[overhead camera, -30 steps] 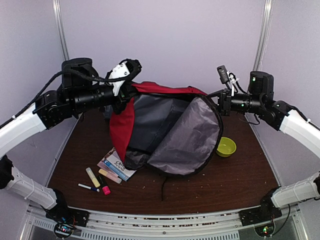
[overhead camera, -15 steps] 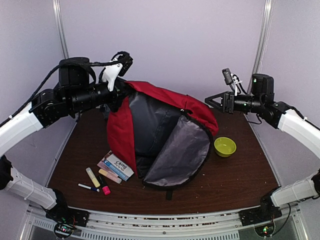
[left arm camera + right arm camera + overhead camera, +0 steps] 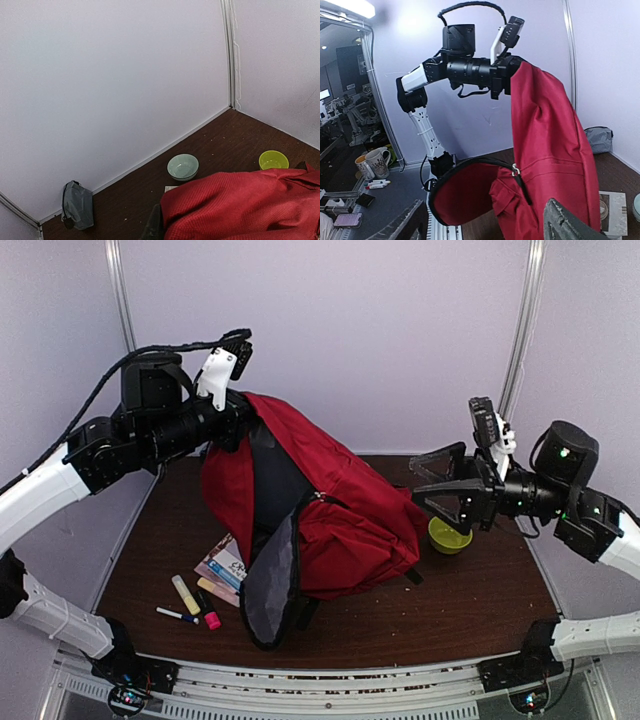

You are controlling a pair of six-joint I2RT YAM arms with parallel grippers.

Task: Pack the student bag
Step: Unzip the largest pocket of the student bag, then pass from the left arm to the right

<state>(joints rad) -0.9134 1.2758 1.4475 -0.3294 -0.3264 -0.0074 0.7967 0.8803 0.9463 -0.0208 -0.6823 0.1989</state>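
My left gripper (image 3: 240, 412) was clamped on the top edge of the student bag (image 3: 340, 510). It held that edge up over the back-left of the table (image 3: 470, 610), so the red body hung slantwise down to the middle with its lower part on the wood. My right gripper (image 3: 438, 483) stood spread wide and empty, just right of the bag and near the yellow-green bowl (image 3: 450, 536). My worry was that one pinch of fabric carried the whole bag: if the cloth crept between the fingers, I judged it would drop onto the book (image 3: 226, 562) and markers (image 3: 190, 598) at its left foot and scatter them. The grey-lined flap (image 3: 264, 592) drooped toward the near edge with the mouth facing down and forward, so anything put in at that tilt could slide out. A low move of the right arm might also clip the bowl. I could not see the left fingers themselves. The left wrist view showed red fabric, a pale green bowl (image 3: 182, 166), the yellow-green bowl and a grey pouch (image 3: 77, 206) by the wall. The bag's inside was hidden and the book partly covered, so I could not tell whether anything was packed.
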